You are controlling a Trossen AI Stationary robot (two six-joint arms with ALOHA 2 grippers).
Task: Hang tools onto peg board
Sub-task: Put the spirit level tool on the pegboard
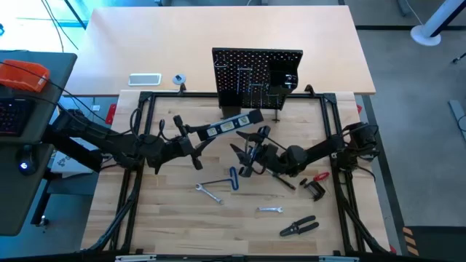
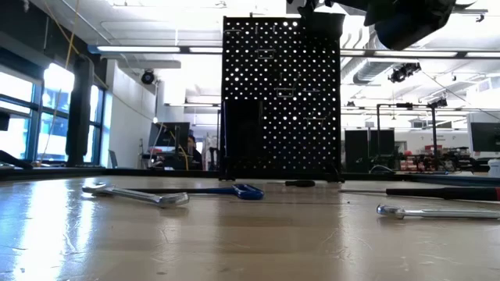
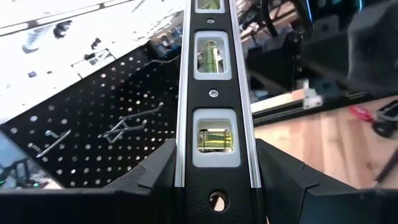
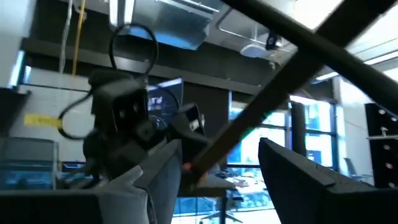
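The black level (image 1: 231,124) with green vials is lifted over the table's middle, in front of the upright black peg board (image 1: 256,76). My left gripper (image 1: 195,138) is shut on its left end. The peg board's hooks show in the left wrist view (image 3: 124,127). My right gripper (image 1: 251,148) is open just near of the level's right half. In the right wrist view the level (image 4: 292,68) crosses slantwise before the spread fingers (image 4: 158,180); whether they touch it I cannot tell. My left gripper pinches the level's two long sides (image 3: 186,186) between its two fingers, at the end with the small hole (image 3: 216,200). The fingers come about level from the table's left and lie along the level. The level sticks out ahead of them, clear of the table.
On the table lie a blue-handled bent key (image 1: 233,178), two silver wrenches (image 1: 210,192) (image 1: 269,209), black-handled pliers (image 1: 298,227), a red-and-black clamp (image 1: 314,186) and a thin screwdriver (image 1: 282,179). A white tray (image 1: 144,78) and a tape roll (image 1: 179,78) lie behind the frame.
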